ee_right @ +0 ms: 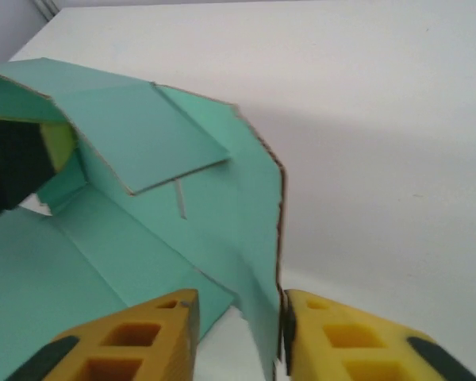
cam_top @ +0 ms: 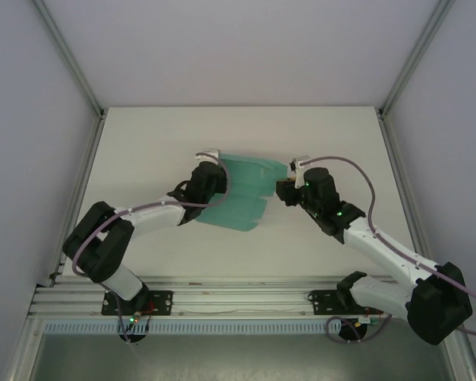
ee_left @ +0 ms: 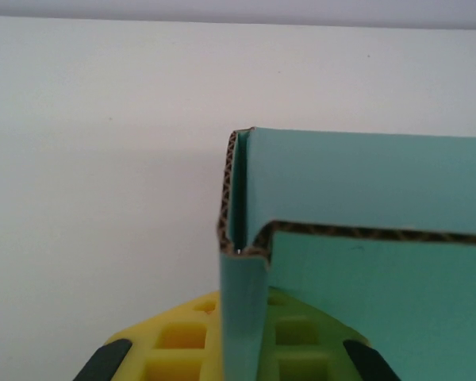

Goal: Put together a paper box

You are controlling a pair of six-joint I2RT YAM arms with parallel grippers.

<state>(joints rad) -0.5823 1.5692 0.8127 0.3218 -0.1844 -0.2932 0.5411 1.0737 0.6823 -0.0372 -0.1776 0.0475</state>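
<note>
Left gripper (ee_left: 239,353) has its yellow fingers pressed in on both sides of an upright teal wall, so it looks clamped on the paper box (cam_top: 244,197) at the box's left end. Right gripper (ee_right: 239,337) stands partly open at the opposite end. An end flap (ee_right: 258,238) hangs in the gap with its raw edge against one finger (ee_right: 341,337), and a bare strip shows between the card and the other finger, so nothing is pinched there. Between the two, the box sits half-formed about the middle of the tabletop (cam_top: 317,135): base flat, walls raised, and an inner panel (ee_right: 143,135) leaning loose over the top.

As I judge it, the risk lies in the thin card. If the right gripper closes or pushes off the crease, the flap could buckle rather than fold. The left hold is one narrow pinch, so a sideways shove might swing the box or slip it free. The loose panel could spring outward or get trapped under the flap.
</note>
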